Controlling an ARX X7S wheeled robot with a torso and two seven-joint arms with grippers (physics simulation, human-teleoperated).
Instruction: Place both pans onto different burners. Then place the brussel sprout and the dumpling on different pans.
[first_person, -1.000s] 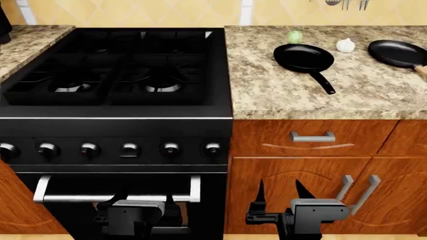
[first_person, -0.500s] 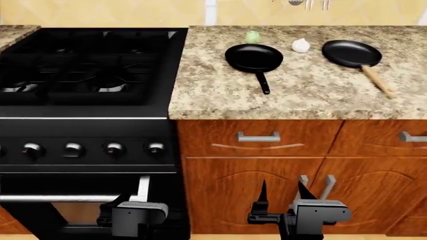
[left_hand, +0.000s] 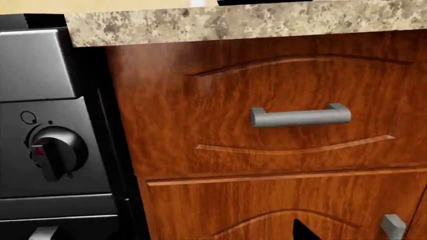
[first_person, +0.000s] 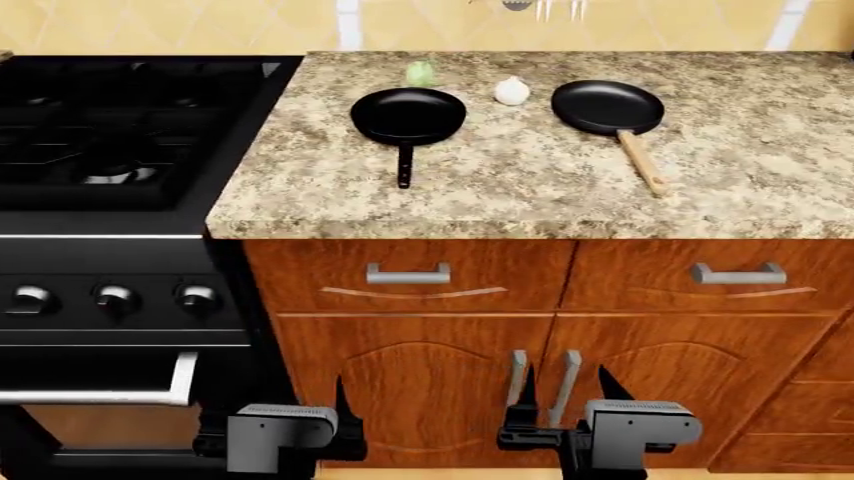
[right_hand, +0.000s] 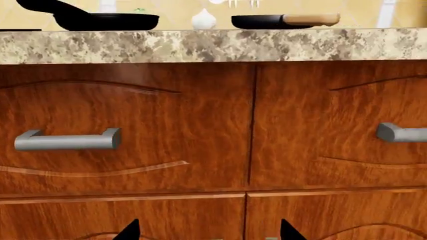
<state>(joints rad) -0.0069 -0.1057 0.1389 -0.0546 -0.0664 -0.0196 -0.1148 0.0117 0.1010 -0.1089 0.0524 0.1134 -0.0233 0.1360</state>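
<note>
Both pans lie on the granite counter, right of the stove. The black-handled pan is nearer the stove, and the wooden-handled pan lies to its right. The brussel sprout sits just behind the first pan, and the dumpling rests between the two pans. One burner shows under the grate at the far left. My left gripper and right gripper hang low before the cabinet doors, both open and empty. The right wrist view shows the black-handled pan, the dumpling and the wooden-handled pan from counter-edge height.
The black stove has knobs and an oven handle below. Wooden drawers with metal handles and cabinet doors face me under the counter. Utensils hang on the back wall.
The head view has slid right along the counter. Stove and pans now sit further left in the picture, and the wooden-handled pan shows whole. Both grippers keep their low pose.
</note>
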